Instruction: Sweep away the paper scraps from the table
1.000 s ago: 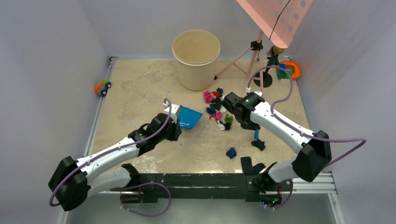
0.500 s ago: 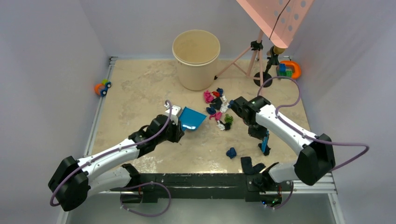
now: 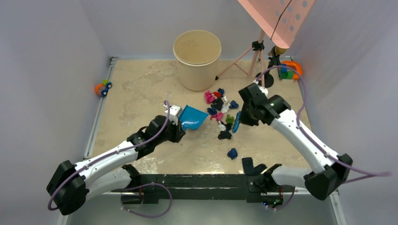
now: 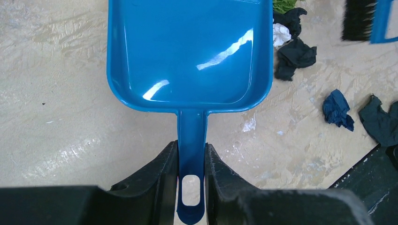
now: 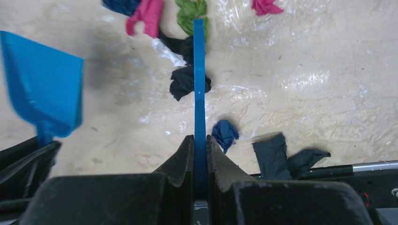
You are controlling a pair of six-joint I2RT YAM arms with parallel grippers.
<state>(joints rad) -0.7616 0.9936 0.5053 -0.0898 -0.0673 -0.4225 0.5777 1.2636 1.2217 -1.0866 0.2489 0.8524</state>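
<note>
My left gripper (image 4: 191,147) is shut on the handle of a blue dustpan (image 4: 187,51), whose empty tray lies on the table (image 3: 141,89) with its mouth toward the paper scraps (image 3: 219,104). My right gripper (image 5: 200,140) is shut on a thin blue brush (image 5: 199,84), held just right of the pile in the top view. The brush (image 3: 235,123) shows its black bristles (image 4: 359,18) in the left wrist view. Pink (image 5: 148,14), green (image 5: 190,9) and black (image 5: 180,82) wads lie by the brush tip. A dark blue wad (image 3: 232,153) lies apart, nearer the front.
A beige bucket (image 3: 197,58) stands behind the pile. A pink tripod stand (image 3: 256,56) and toy blocks with an orange ring (image 3: 291,70) sit at the back right. A toy car (image 3: 102,87) rests by the left rail. Dark crumpled pieces (image 3: 251,165) lie against the black front bar (image 3: 202,183).
My right arm swung the brush from the near right up to the right side of the pile. A black wad slid left toward the pile. The dustpan shifted slightly.
</note>
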